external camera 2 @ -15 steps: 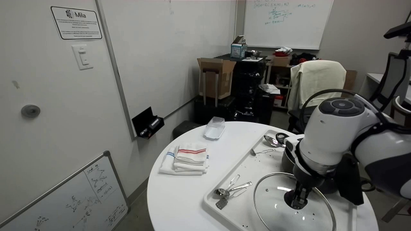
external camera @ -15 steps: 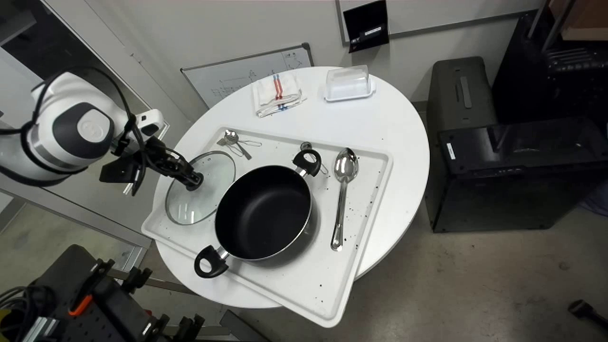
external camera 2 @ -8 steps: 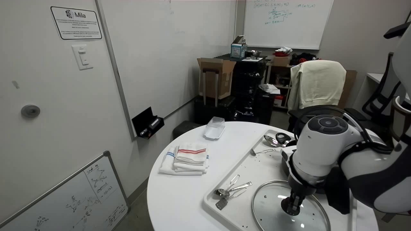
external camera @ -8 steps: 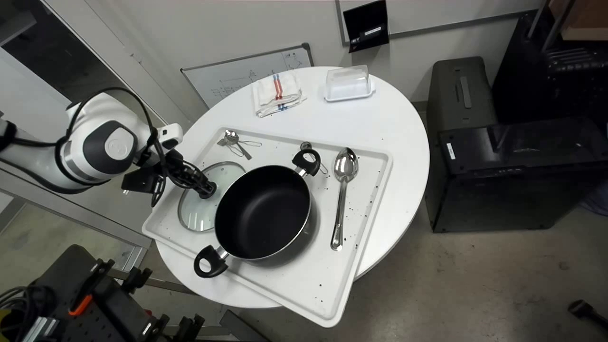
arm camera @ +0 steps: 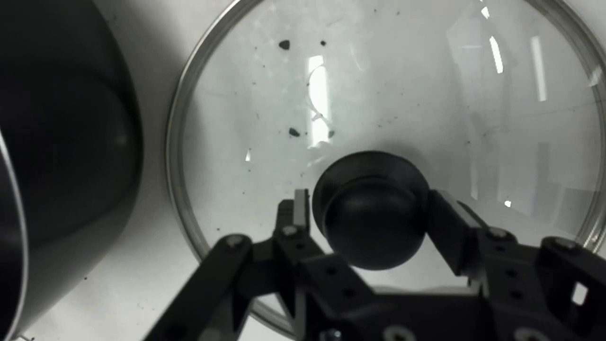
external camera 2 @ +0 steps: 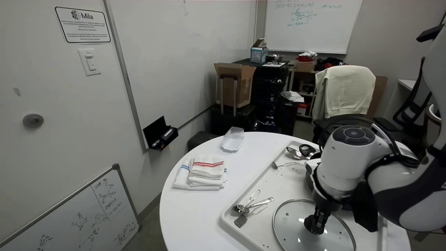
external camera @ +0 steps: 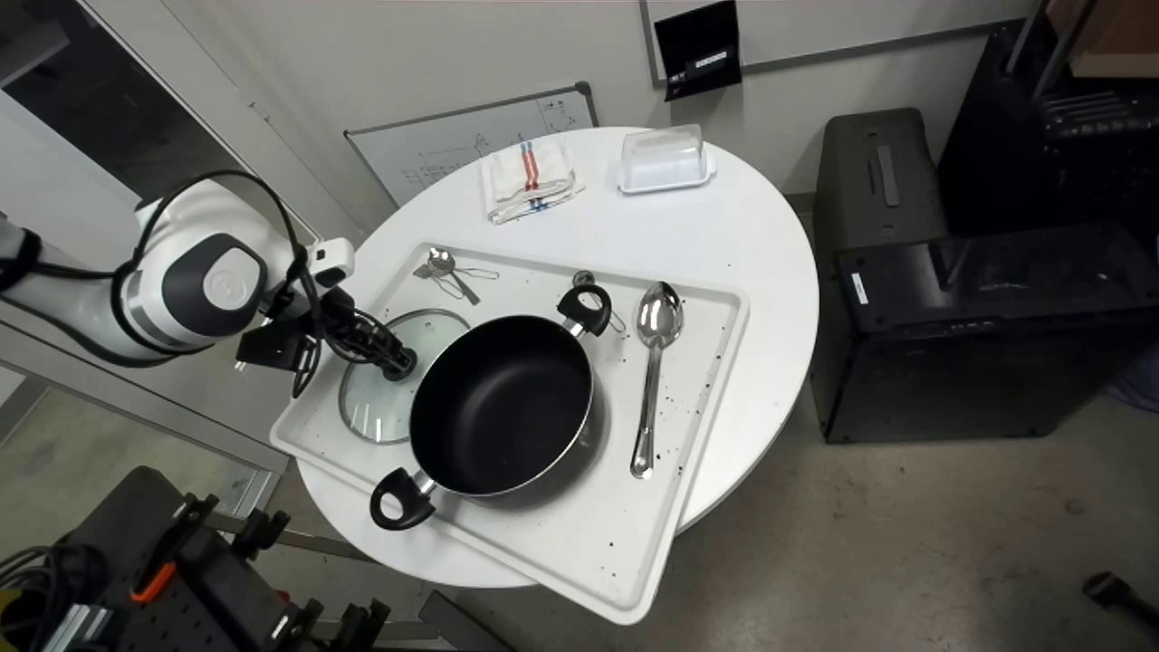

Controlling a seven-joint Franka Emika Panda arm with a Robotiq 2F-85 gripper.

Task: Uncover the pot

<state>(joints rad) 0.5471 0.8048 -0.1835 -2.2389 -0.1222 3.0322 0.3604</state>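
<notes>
The pot (external camera: 502, 407), large, round and black with two loop handles, stands uncovered on the white tray. In the wrist view its dark side (arm camera: 71, 142) is at the left; in an exterior view the arm hides most of it, with one handle (external camera 2: 307, 150) showing. The glass lid (external camera: 367, 403) lies on the tray beside the pot; it also shows in the wrist view (arm camera: 378, 71). My gripper (external camera: 398, 362) is down at the lid's black knob (arm camera: 374, 237). The fingers (arm camera: 367, 194) stand around the knob, with a gap at the left finger and the right finger close or touching.
The tray (external camera: 579, 561) holds a big metal spoon (external camera: 659, 317) right of the pot and small utensils (external camera: 444, 267) behind the lid. Folded towels (external camera: 530, 177) and a clear-covered dish (external camera: 665, 163) are at the table's back.
The gripper and lid moved toward the pot, then the lid settled slightly lower beside it. In the last half second the arm shifted only slightly. The pot has not moved.
</notes>
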